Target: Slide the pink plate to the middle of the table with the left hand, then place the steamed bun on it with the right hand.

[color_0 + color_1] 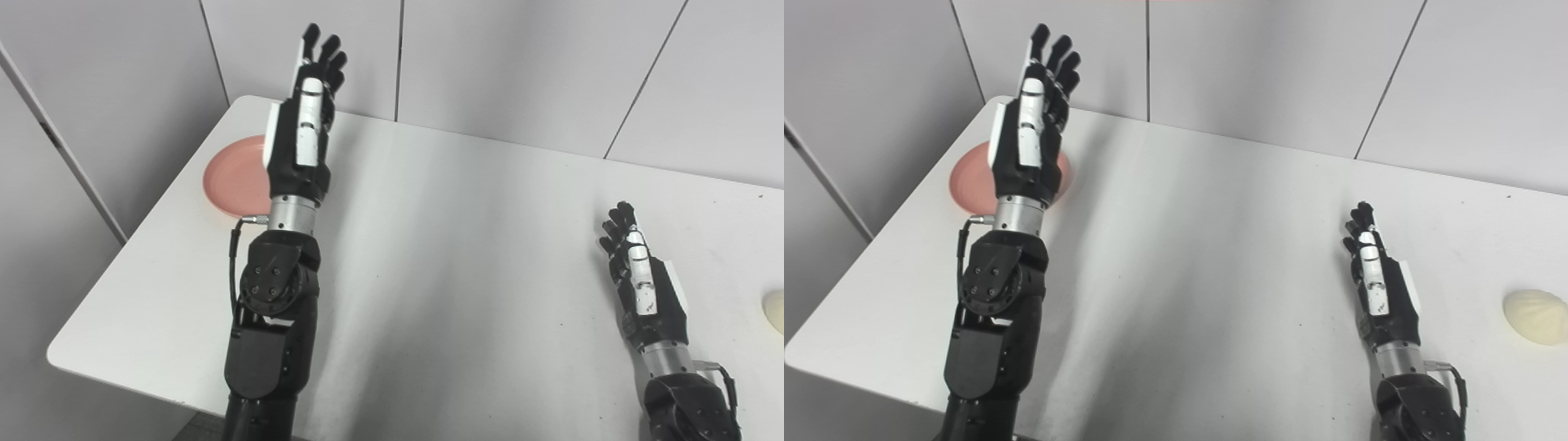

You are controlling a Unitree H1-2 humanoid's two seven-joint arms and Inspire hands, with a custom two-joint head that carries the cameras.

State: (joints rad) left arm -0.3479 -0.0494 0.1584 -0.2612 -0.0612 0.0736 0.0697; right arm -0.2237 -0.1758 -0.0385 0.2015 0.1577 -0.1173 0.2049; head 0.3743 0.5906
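A pink plate (236, 180) lies flat near the table's far left corner, partly hidden behind my left arm. My left hand (308, 116) is raised above the plate's right side, fingers straight and apart, holding nothing. The pale steamed bun (1536, 316) sits at the right side of the table, cut off by the frame edge in the left eye view (775, 309). My right hand (1377, 285) rests low over the table to the left of the bun, a clear gap away, fingers extended and empty.
The white table (441, 257) has rounded corners, its left edge (122, 257) close to the plate. Grey wall panels (490, 61) stand right behind the far edge. Bare tabletop spans the space between my two arms.
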